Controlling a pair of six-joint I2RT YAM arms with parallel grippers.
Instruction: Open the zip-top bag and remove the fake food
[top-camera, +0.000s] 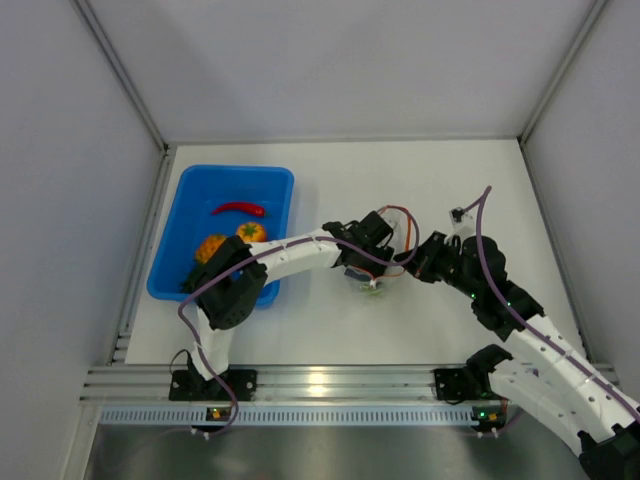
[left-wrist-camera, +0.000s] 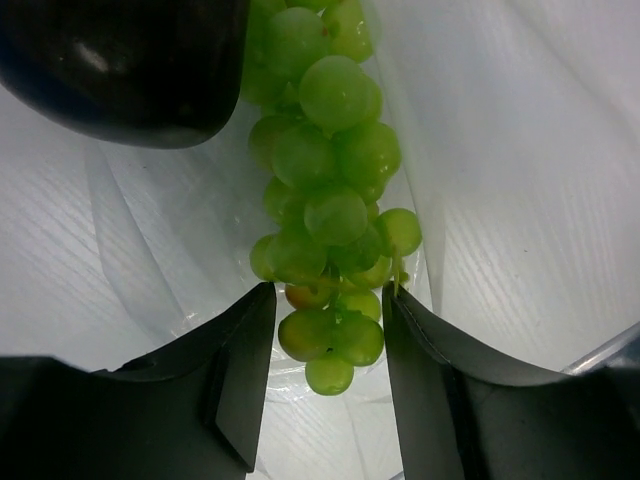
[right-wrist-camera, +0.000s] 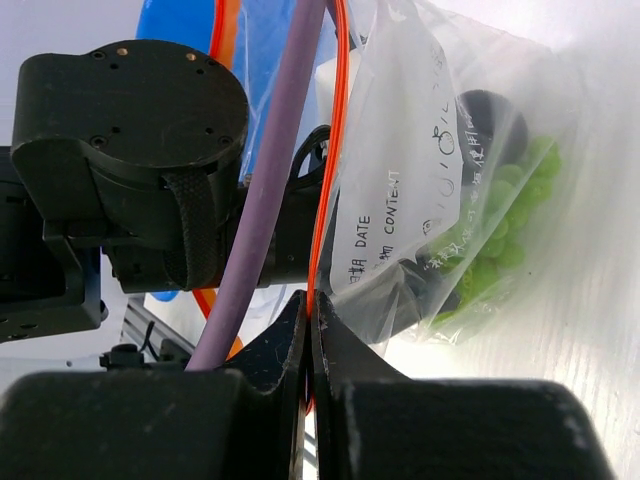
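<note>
A: Bag status?
B: Zip-top bag (right-wrist-camera: 420, 180) mid-table (top-camera: 430, 190), between the arms. Right pincer (right-wrist-camera: 311, 310) shut tight on its orange zip strip (right-wrist-camera: 325, 200), edge held up.
A: Fake food (left-wrist-camera: 335, 150) out?
B: Partly. Red chili (top-camera: 238, 209) and orange pieces (top-camera: 250, 232) sit in the blue tray (top-camera: 185, 200). Green grape bunch (left-wrist-camera: 300, 255) and dark purple piece (left-wrist-camera: 120, 70) are inside the bag.
A: Left pincer (left-wrist-camera: 328, 290)?
B: Inside the bag, fingers apart, straddling the bunch's lower end. Not gripped. Two items left, I judge.
</note>
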